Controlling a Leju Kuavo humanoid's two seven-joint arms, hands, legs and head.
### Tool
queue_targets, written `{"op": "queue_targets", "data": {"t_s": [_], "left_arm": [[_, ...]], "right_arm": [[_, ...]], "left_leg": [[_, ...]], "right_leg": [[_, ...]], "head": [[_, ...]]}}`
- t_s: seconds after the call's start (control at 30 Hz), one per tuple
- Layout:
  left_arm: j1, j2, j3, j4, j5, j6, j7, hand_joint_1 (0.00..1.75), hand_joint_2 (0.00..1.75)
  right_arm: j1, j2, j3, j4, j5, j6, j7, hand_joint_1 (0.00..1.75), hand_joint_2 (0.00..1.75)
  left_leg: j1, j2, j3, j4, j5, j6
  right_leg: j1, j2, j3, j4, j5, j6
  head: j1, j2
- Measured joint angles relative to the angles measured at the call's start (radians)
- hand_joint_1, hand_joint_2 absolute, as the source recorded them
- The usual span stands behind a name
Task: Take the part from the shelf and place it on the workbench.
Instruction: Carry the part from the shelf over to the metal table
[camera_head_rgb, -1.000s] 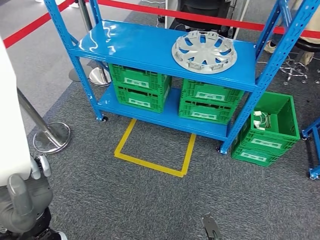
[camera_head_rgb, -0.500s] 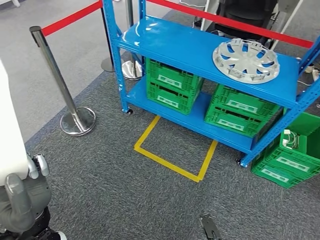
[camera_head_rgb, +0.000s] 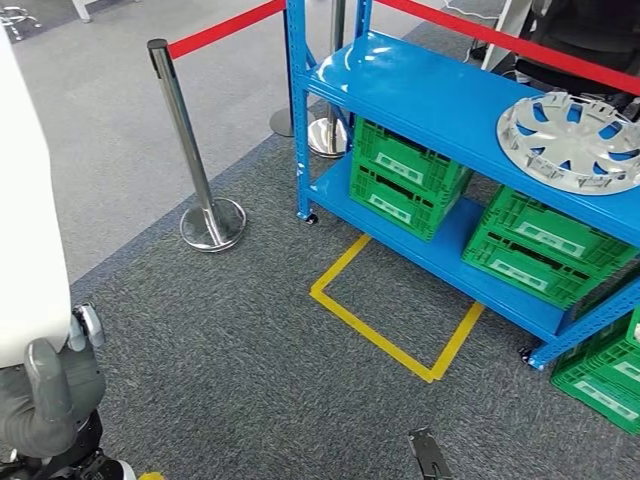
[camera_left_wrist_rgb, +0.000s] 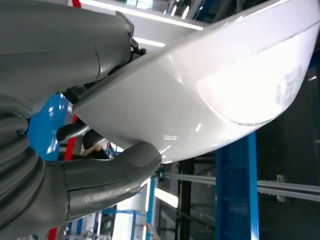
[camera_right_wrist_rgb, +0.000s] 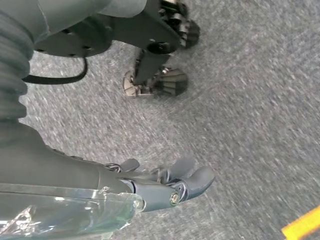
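While the head view looks down at grey carpet, the left hand (camera_head_rgb: 49, 405) sits at the lower left corner, grey thumb up against a large glossy white curved panel (camera_head_rgb: 26, 230) that rises along the left edge. Blue steel shelf rack (camera_head_rgb: 423, 95) stands ahead right: silver plastic wheel cover (camera_head_rgb: 570, 140) lies flat on its top shelf, green plastic crates (camera_head_rgb: 407, 175) sit on the lower one. Yellow tape square (camera_head_rgb: 392, 315) marks the floor in front; chrome stanchion post (camera_head_rgb: 198, 160) carries a red belt.

Left wrist view: thumb (camera_left_wrist_rgb: 109, 172) and upper fingers clamp the white panel's edge between them.

Right wrist view: right hand (camera_right_wrist_rgb: 166, 185) hangs over carpet, dark fingers straight, side by side, holding nothing.
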Motion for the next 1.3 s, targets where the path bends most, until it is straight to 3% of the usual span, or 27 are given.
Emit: {"op": "queue_targets", "data": {"t_s": [0.07,0.1,0.13,0.17,0.23,0.27,0.33,0.37,0.43,0.5,0.57,0.6,0.63,0.67,0.7,0.73,0.8,0.87,0.93,1.0,1.07,1.13,1.17,1.2,1.23,1.3], "left_arm": [[0.000,0.001,0.000,0.000,0.000,-0.001,0.000,1.75,1.75],[0.000,0.001,0.000,0.000,0.000,-0.001,0.000,1.75,1.75],[0.000,0.001,0.000,0.000,0.000,-0.001,0.000,1.75,1.75],[0.000,0.001,0.000,0.000,0.001,-0.002,0.000,1.75,1.75],[0.000,0.001,0.000,0.000,0.013,-0.008,-0.003,1.75,1.75],[-0.001,0.001,0.000,0.000,0.022,-0.013,-0.006,1.75,1.75],[-0.001,0.001,0.000,0.000,0.038,-0.025,-0.011,1.75,1.75],[-0.002,0.000,0.000,0.000,0.042,-0.029,-0.013,1.75,1.75],[-0.002,0.000,0.000,0.000,0.049,-0.036,-0.014,1.75,1.75],[-0.003,-0.001,0.000,0.000,0.052,-0.041,-0.013,1.75,1.75],[-0.004,-0.001,-0.001,0.000,0.054,-0.045,-0.013,1.75,1.75],[-0.004,-0.001,-0.002,0.000,0.054,-0.047,-0.013,1.75,1.75],[-0.004,-0.001,-0.002,0.001,0.054,-0.047,-0.013,1.75,1.75],[-0.004,-0.001,-0.002,0.001,0.054,-0.048,-0.013,1.75,1.75],[-0.004,-0.001,-0.002,0.001,0.054,-0.049,-0.013,1.75,1.75],[-0.004,-0.001,-0.002,0.001,0.054,-0.050,-0.013,1.75,1.75],[-0.005,-0.001,-0.003,0.001,0.056,-0.056,-0.013,1.75,1.75],[-0.006,-0.001,-0.005,0.001,0.061,-0.060,-0.012,1.75,1.75],[-0.006,0.000,-0.005,0.001,0.065,-0.062,-0.011,1.75,1.75],[-0.006,0.001,-0.004,0.001,0.067,-0.063,-0.010,1.75,1.75],[-0.007,0.001,-0.003,0.001,0.068,-0.067,-0.010,1.75,1.75],[-0.007,0.002,-0.003,0.003,0.071,-0.072,-0.010,1.75,1.75],[-0.007,0.002,-0.003,0.004,0.072,-0.073,-0.009,1.75,1.75],[-0.007,0.002,-0.003,0.004,0.073,-0.074,-0.008,1.75,1.75],[-0.008,0.002,-0.003,0.005,0.074,-0.075,-0.007,1.75,1.75],[-0.009,0.002,-0.003,0.005,0.075,-0.077,-0.005,1.75,1.75]], "right_arm": [[0.002,0.000,0.000,0.000,0.000,0.000,0.000,0.00,1.75],[0.003,0.000,0.000,0.000,0.000,0.000,0.000,0.00,1.75],[0.004,-0.001,0.000,0.000,0.000,0.000,0.000,0.00,1.75],[0.003,-0.001,-0.001,0.000,0.000,0.000,0.000,0.00,1.75],[0.001,-0.001,-0.001,0.000,0.000,0.001,0.000,0.00,1.75],[0.001,-0.002,-0.001,0.000,-0.001,0.001,0.000,0.00,1.75],[0.001,-0.003,-0.001,-0.001,-0.005,0.002,-0.001,0.00,1.75],[0.000,-0.004,-0.001,-0.001,-0.008,0.002,-0.001,0.00,1.75],[-0.003,-0.004,-0.001,-0.001,-0.016,0.005,-0.003,0.00,1.75],[-0.007,-0.002,-0.002,0.000,-0.020,0.008,-0.006,0.00,1.75],[-0.008,-0.001,-0.002,0.000,-0.023,0.009,-0.008,0.00,1.75],[-0.007,-0.001,-0.002,0.000,-0.023,0.009,-0.009,0.00,1.75],[-0.006,-0.001,-0.002,0.000,-0.024,0.010,-0.009,0.00,1.75],[-0.005,-0.001,-0.003,0.000,-0.024,0.010,-0.009,0.00,1.75],[-0.004,-0.001,-0.003,0.000,-0.024,0.010,-0.009,0.00,1.75],[-0.004,-0.001,-0.003,0.000,-0.024,0.010,-0.009,0.00,1.75],[-0.004,-0.001,-0.004,0.000,-0.026,0.009,-0.009,0.00,1.75],[-0.005,-0.001,-0.005,0.000,-0.030,0.008,-0.006,0.00,1.75],[-0.007,-0.001,-0.007,0.000,-0.033,0.008,-0.002,0.00,1.75],[-0.006,0.000,-0.009,0.000,-0.034,0.009,0.000,0.00,1.75],[-0.003,0.001,-0.011,0.000,-0.034,0.009,0.000,0.00,1.75],[0.001,0.002,-0.012,0.000,-0.031,0.010,0.000,0.00,1.75],[0.002,0.002,-0.012,0.000,-0.030,0.010,-0.001,0.00,1.75],[0.002,0.002,-0.013,0.000,-0.028,0.010,-0.002,0.00,1.75],[0.002,0.002,-0.013,0.000,-0.028,0.011,-0.003,0.00,1.75],[0.001,0.002,-0.014,0.000,-0.027,0.012,-0.004,0.00,1.75]], "left_leg": [[-0.003,0.056,-0.057,0.119,-0.067,-0.006],[-0.002,0.067,-0.086,0.183,-0.093,-0.009],[-0.001,0.073,-0.104,0.223,-0.103,-0.012],[0.000,0.076,-0.104,0.227,-0.094,-0.014],[0.003,0.098,-0.044,0.125,-0.034,-0.018],[0.002,0.125,-0.003,0.054,-0.008,-0.020],[-0.001,0.157,0.044,-0.033,0.015,-0.007],[-0.003,0.157,0.046,-0.043,0.014,0.002],[-0.004,0.133,0.041,-0.042,0.017,0.021],[-0.001,0.112,0.038,-0.044,0.022,0.034],[0.000,0.090,0.036,-0.044,0.024,0.042],[-0.002,0.077,0.035,-0.044,0.025,0.044],[-0.003,0.064,0.034,-0.044,0.026,0.045],[-0.004,0.049,0.033,-0.044,0.027,0.046],[-0.004,0.034,0.034,-0.044,0.028,0.045],[-0.004,0.019,0.035,-0.044,0.029,0.043],[-0.003,-0.008,0.032,-0.042,0.032,0.037],[0.000,-0.029,0.024,-0.041,0.038,0.026],[0.005,-0.043,0.015,-0.045,0.045,0.011],[0.003,-0.004,-0.001,-0.020,0.026,0.002],[-0.002,0.053,-0.050,0.085,-0.038,-0.003],[-0.003,0.071,-0.109,0.216,-0.094,-0.007],[-0.003,0.074,-0.118,0.244,-0.098,-0.008],[-0.003,0.077,-0.107,0.231,-0.082,-0.007],[-0.003,0.084,-0.076,0.180,-0.054,-0.006],[-0.009,0.133,0.010,0.036,-0.001,0.001]], "right_leg": [[0.000,-0.030,0.001,-0.004,0.002,-0.004],[0.000,-0.046,0.000,-0.004,0.001,-0.004],[0.000,-0.062,-0.001,-0.004,0.001,-0.005],[0.000,-0.078,-0.001,-0.004,0.000,-0.004],[-0.001,-0.104,0.002,-0.001,-0.003,0.001],[0.001,-0.115,0.001,0.003,-0.007,0.007],[0.007,-0.133,0.001,0.011,-0.015,0.018],[0.010,-0.143,0.002,0.013,-0.017,0.023],[0.007,-0.153,0.006,0.013,-0.021,0.031],[0.001,-0.110,-0.010,0.056,-0.055,0.041],[-0.001,-0.055,-0.066,0.183,-0.124,0.044],[-0.001,-0.046,-0.101,0.256,-0.154,0.043],[-0.001,-0.043,-0.126,0.305,-0.166,0.042],[-0.001,-0.041,-0.135,0.320,-0.160,0.039],[-0.001,-0.038,-0.125,0.291,-0.133,0.036],[-0.002,-0.028,-0.097,0.227,-0.093,0.033],[-0.007,0.023,-0.036,0.086,-0.033,0.029],[-0.008,0.056,-0.011,0.030,-0.020,0.027],[-0.004,0.039,-0.010,0.026,-0.015,0.020],[-0.004,0.013,-0.009,0.019,-0.006,0.006],[-0.002,-0.017,-0.010,0.014,-0.003,-0.002],[0.001,-0.051,-0.013,0.014,-0.003,-0.004],[0.002,-0.068,-0.013,0.015,-0.003,-0.004],[0.002,-0.083,-0.014,0.015,-0.003,-0.004],[0.002,-0.097,-0.013,0.015,-0.004,-0.003],[0.006,-0.120,-0.010,0.017,-0.007,0.002]], "head": [[-0.006,0.000],[-0.007,0.000],[-0.007,0.000],[-0.007,0.000],[-0.007,0.000],[-0.009,0.000],[-0.008,0.000],[-0.007,0.000],[-0.003,0.000],[0.000,0.000],[0.006,0.000],[0.009,0.000],[0.010,0.000],[0.010,0.000],[0.010,0.000],[0.010,0.000],[0.010,0.000],[0.011,0.000],[0.011,0.000],[0.006,0.000],[0.001,0.000],[0.000,0.000],[0.000,0.000],[0.000,0.000],[0.000,0.000],[-0.002,0.000]]}}
